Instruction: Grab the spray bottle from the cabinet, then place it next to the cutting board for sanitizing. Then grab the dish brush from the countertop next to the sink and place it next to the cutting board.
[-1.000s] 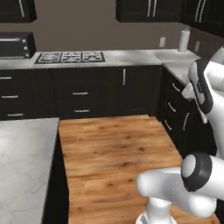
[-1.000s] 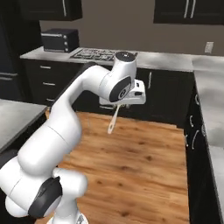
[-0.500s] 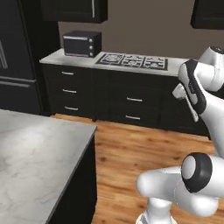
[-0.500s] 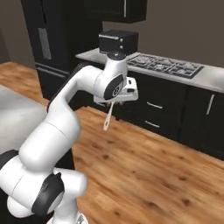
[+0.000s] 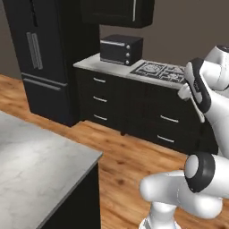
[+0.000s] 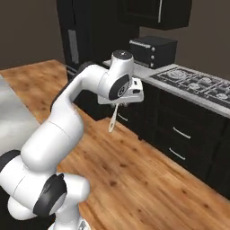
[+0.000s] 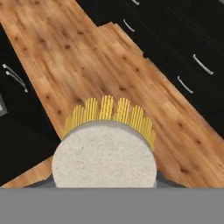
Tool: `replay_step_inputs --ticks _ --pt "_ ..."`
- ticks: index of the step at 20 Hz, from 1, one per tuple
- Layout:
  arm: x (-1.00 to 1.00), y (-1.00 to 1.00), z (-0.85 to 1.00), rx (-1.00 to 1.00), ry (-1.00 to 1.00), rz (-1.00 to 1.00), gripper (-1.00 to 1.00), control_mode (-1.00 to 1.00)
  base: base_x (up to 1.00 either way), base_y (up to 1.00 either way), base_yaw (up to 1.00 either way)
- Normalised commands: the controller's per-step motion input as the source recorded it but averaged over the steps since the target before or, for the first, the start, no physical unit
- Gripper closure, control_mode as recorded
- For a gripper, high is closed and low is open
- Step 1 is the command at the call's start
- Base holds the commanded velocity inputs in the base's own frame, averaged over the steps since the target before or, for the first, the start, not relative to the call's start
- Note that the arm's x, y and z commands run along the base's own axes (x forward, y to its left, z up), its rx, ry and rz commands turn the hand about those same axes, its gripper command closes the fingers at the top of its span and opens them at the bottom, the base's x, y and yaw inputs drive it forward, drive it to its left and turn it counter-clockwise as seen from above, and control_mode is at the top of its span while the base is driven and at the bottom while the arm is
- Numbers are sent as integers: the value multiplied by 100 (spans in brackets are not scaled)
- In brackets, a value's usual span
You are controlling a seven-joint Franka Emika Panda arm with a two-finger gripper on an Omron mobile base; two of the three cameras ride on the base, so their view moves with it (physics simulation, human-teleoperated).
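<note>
You're in a home kitchen: a gas hob (image 5: pixel 162 69) set in a grey worktop (image 5: pixel 112 67), a toaster oven (image 5: pixel 121 49), dark drawers (image 5: pixel 103 99), a tall black fridge (image 5: pixel 38 58) and wooden floor (image 6: pixel 148 179).

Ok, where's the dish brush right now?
The dish brush hangs from the gripper in the right base view, above the wooden floor in front of the dark drawers, near the toaster oven.

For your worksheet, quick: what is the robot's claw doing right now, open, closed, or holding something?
Claw: closed on the brush, which hangs down above the wood floor.
</note>
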Motion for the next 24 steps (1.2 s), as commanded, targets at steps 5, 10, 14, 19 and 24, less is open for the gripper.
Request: replay_step_inputs --ticks 5,10,14,19,24 --pt "0 0 0 0 0 0 100 100 100 -50 62" --pt "0 0 0 0 0 0 100 100 100 -51 64" --pt "0 0 0 0 0 0 100 100 100 -42 67" --pt "0 0 0 0 0 0 100 100 100 -42 67" --pt "0 0 0 0 0 0 100 100 100 -47 66"
